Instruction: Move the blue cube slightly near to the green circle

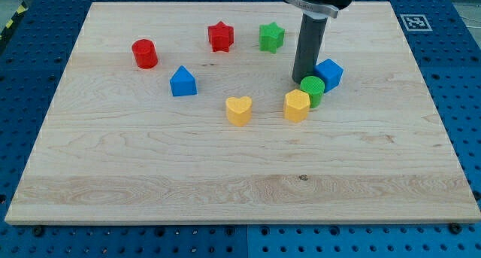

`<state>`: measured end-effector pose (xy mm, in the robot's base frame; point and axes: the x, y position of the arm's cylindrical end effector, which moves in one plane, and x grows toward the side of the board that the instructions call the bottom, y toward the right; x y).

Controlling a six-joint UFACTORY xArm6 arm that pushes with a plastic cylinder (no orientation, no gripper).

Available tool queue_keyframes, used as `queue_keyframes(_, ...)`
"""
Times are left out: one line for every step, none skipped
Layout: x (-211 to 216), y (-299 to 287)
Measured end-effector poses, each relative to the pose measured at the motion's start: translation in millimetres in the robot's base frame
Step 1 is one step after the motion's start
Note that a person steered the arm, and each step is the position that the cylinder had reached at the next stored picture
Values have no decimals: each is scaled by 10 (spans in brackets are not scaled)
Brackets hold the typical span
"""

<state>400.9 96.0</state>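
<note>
The blue cube [330,74] sits on the wooden board right of centre, touching or almost touching the green circle [313,89], a short green cylinder just below and left of it. My tip [301,80] comes down from the view's top, right beside the green circle's upper left edge and just left of the blue cube. The rod hides part of the board behind it.
A yellow hexagonal block [297,105] touches the green circle's lower left. A yellow heart [239,110], a blue house-shaped block [183,82], a red cylinder [144,53], a red star [220,37] and a green star [271,37] lie on the board [225,175].
</note>
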Motion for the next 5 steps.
queue_keyframes(4, 0)
queue_keyframes(6, -45)
queue_keyframes(7, -71)
queue_keyframes(13, -89)
queue_keyframes(148, -152)
